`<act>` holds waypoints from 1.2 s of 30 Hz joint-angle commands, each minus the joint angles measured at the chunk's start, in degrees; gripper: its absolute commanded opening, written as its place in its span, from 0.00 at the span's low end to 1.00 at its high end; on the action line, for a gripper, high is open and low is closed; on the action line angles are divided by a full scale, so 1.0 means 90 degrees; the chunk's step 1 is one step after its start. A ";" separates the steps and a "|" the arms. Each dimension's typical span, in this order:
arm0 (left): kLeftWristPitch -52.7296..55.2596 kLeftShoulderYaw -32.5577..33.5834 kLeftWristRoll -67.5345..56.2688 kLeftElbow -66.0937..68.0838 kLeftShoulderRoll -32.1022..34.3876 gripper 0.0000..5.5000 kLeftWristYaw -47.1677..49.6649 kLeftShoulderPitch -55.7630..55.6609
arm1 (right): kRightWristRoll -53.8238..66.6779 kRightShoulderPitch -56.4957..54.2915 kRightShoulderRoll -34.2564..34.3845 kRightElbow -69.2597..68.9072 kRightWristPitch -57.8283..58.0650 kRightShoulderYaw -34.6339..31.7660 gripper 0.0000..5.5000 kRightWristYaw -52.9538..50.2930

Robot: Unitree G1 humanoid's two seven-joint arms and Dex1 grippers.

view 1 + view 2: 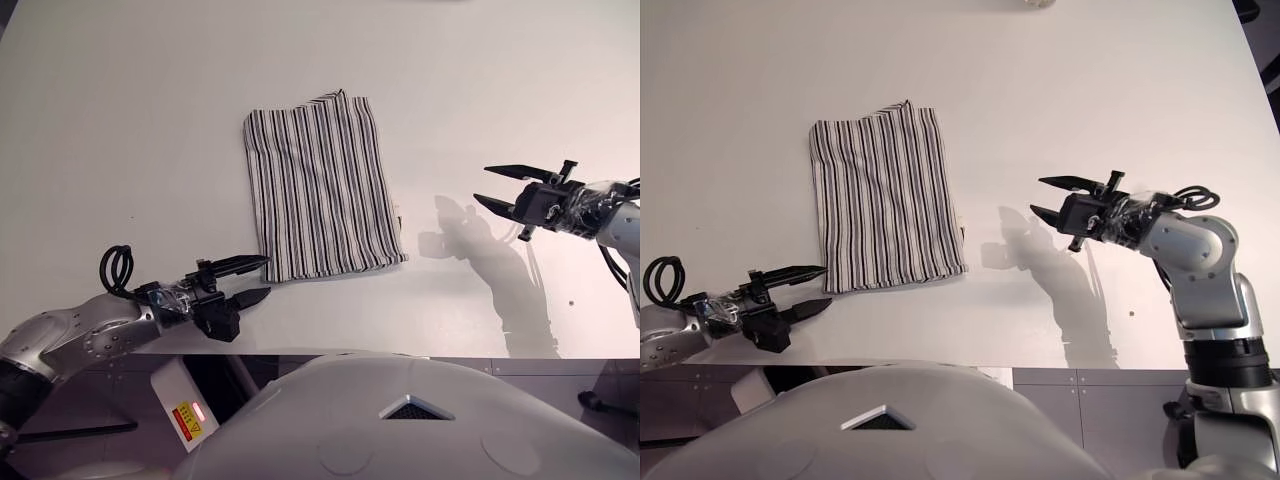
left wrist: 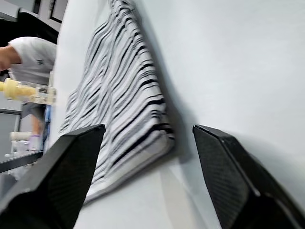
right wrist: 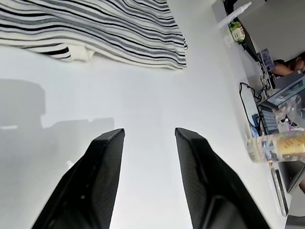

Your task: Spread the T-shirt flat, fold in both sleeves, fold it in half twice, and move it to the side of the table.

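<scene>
Left hand (image 1: 268,276) open beside T-shirt (image 1: 320,190), right hand (image 1: 482,184) open, apart

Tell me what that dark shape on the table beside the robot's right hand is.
Left eye view: it is the shadow of the right gripper, cast on the white table. Right wrist view: the same shadow shows as grey patches. Left wrist view: the T-shirt looks soft and slanted.

Lab, white table (image 1: 120,120), cable (image 3: 246,97), bottle (image 3: 279,145)
</scene>
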 commanded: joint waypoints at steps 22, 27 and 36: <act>-0.0039 0.0023 -0.0891 0.0592 -0.0802 0.06 -0.2474 -0.0290 | -0.1865 0.0021 -0.0135 0.0749 -0.3750 0.1416 0.36 -0.0673; -0.0057 0.0136 -0.1015 0.0556 -0.0882 0.02 -0.2970 -0.0420 | -0.2541 -0.0488 0.0416 0.1358 -0.3840 0.2147 0.36 -0.0805; -0.0277 0.0242 -0.0962 0.0664 -0.0972 0.02 -0.3323 -0.0506 | -0.3281 -0.1500 0.1025 0.2276 -0.3893 0.2690 0.36 -0.1450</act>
